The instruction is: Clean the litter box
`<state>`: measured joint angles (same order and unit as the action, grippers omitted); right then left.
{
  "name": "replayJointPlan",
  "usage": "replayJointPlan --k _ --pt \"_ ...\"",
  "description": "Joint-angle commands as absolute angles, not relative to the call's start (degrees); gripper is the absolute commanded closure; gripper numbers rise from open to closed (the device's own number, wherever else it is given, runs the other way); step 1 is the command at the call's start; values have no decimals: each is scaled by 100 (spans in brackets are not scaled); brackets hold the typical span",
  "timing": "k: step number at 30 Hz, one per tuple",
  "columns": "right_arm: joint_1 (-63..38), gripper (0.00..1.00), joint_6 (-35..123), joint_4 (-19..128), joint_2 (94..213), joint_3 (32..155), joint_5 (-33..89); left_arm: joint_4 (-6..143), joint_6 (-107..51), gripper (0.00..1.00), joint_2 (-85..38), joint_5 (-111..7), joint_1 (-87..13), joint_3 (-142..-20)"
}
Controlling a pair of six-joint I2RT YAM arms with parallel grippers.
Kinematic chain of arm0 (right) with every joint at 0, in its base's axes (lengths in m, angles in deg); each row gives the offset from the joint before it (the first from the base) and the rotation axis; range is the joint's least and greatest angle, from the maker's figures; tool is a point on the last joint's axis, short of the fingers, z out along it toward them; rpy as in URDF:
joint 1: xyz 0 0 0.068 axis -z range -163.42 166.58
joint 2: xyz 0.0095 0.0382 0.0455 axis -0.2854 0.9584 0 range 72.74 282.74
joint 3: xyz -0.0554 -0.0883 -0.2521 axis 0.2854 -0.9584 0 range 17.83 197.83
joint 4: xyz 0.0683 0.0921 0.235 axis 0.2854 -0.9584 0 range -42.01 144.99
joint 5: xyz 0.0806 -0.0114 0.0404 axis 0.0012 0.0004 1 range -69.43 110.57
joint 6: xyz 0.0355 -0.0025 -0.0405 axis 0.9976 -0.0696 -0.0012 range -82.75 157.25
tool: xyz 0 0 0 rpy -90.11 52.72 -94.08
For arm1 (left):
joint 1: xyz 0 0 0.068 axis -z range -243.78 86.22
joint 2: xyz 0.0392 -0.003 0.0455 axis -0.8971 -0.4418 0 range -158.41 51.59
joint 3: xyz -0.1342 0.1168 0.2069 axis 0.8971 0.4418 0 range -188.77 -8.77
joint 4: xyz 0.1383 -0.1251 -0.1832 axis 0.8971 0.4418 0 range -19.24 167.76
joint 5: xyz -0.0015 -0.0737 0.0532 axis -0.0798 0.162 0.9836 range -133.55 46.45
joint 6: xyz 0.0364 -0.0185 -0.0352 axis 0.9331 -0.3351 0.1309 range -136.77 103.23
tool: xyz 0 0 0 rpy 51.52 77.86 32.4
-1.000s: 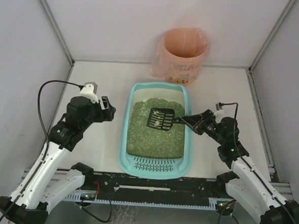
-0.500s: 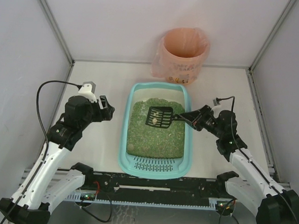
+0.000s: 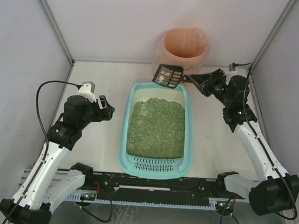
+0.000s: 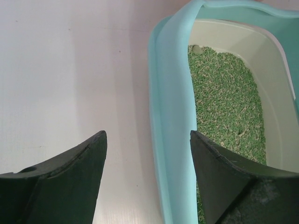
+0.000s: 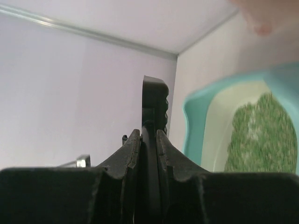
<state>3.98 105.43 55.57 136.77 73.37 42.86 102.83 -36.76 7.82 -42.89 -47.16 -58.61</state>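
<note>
Your litter box [image 3: 123, 136] sits mid-table between the two arms, long side running away from the bases. The slotted grate end [image 3: 154, 166] is nearest you and green litter [image 3: 156, 126] fills the rest. The tray lies flat and neither arm touches it.

Your right gripper [image 3: 193, 78] is beyond the box's far right corner, with its fingers closed tight on the handle of the black slotted scoop [image 3: 168, 75]. The right wrist view shows the scoop edge-on, pinched between both fingers with no gap. The scoop head is lifted past the far rim, in front of the pink-bagged bin [image 3: 185, 45], and a pale lump [image 3: 163, 78] lies in it. You can't tell whether the scoop touches the bin.

Your left gripper [image 4: 147, 135] is spread wide and holds nothing. It hangs just left of the box's left rim and points along it, and the top view shows bare table [image 3: 106, 79] between fingers and rim.
</note>
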Motion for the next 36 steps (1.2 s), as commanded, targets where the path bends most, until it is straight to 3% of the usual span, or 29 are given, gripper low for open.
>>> replayJointPlan --k 1,12,23,31,36 --pt "609 100 10067 5315 14240 8257 3418 10075 -3724 24 810 -4541 -4804 -5729" --pt "1189 100 9371 5854 15878 9999 2138 10048 -3743 25 789 -4758 -4822 -5705" --pt "958 100 6356 4698 17949 13024 2040 10040 -3744 25 796 -4797 -4837 -5691" --pt "35 100 2188 6111 18124 12766 1581 10031 -3747 25 791 -4837 -4849 -5680" --pt "-293 100 676 7163 18061 12267 1712 10031 -3743 26 834 -4810 -4862 -5667"
